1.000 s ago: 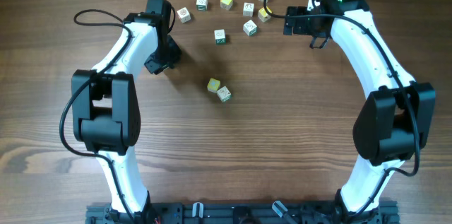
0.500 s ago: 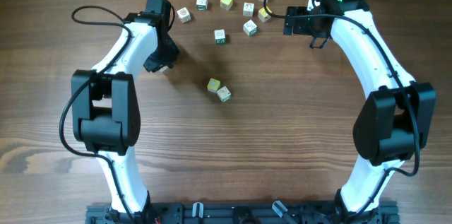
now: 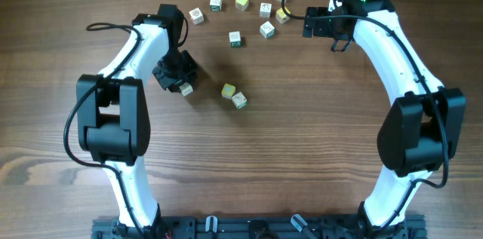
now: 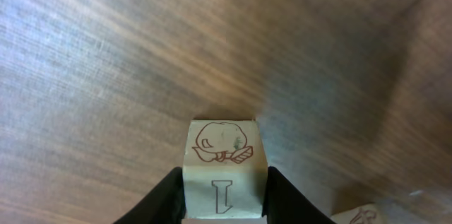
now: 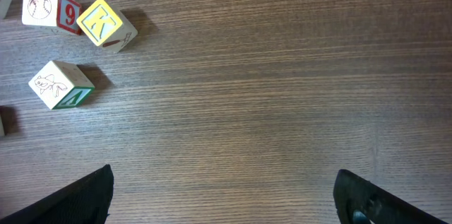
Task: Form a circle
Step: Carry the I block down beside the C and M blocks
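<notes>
Circle (image 3: 234,95): so far only two pale cubes, one yellowish and one green-edged, touching corner to corner near the middle of the desk (image 3: 302,156), not yet a ring. To their left, apart from the pair, the left gripper (image 3: 181,84) is clamped narrow on a third cube (image 3: 186,88). Left wrist view: that cream cube (image 4: 224,160) sits squarely between the two dark fingers of the left gripper (image 4: 224,199), a reddish line drawing on its upper face and a brown letter mark on the face toward the camera. Cannot tell whether it rests on the wood or hangs just above it. Loose scatter (image 3: 241,1) lies along the far side of the desk: white, yellow, green and blue cubes, well apart from the pair. Right gripper (image 3: 321,26) is at the scatter's right end, jaws spread wide, holding nothing. Its wrist view shows the right gripper (image 5: 226,203) over bare wood, with a yellow K cube (image 5: 106,24), a baseball cube (image 5: 49,10) touching it, and a green-edged fish cube (image 5: 60,85) off to the side.
</notes>
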`<act>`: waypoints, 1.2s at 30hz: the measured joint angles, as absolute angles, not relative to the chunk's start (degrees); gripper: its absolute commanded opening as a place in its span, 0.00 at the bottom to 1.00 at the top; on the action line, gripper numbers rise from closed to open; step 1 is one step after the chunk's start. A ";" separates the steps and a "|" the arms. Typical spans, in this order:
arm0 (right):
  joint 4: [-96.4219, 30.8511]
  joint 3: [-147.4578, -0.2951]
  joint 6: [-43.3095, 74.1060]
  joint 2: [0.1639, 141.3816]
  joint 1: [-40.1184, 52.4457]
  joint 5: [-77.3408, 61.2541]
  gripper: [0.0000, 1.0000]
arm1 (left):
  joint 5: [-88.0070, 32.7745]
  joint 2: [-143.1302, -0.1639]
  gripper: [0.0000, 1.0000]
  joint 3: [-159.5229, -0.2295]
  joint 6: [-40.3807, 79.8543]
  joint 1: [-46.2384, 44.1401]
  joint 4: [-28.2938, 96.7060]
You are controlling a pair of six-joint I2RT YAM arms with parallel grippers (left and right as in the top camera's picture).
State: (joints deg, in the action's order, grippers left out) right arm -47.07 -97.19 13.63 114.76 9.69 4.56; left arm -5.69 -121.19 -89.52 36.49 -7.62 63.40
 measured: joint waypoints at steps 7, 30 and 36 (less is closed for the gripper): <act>-47.07 -97.19 13.63 114.76 9.69 4.56 1.00 | -6.33 -121.16 0.19 -89.62 35.79 -7.62 64.40; -47.07 -97.19 13.63 114.76 9.69 4.56 1.00 | -4.60 -113.65 0.29 -83.88 42.57 -18.24 62.48; -47.07 -97.19 13.63 114.76 9.69 4.56 1.00 | -4.16 -113.65 0.42 -80.68 45.50 -18.26 59.42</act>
State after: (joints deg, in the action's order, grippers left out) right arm -47.07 -97.19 13.63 114.76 9.69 4.56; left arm -4.16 -113.65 -80.68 45.50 -18.26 59.42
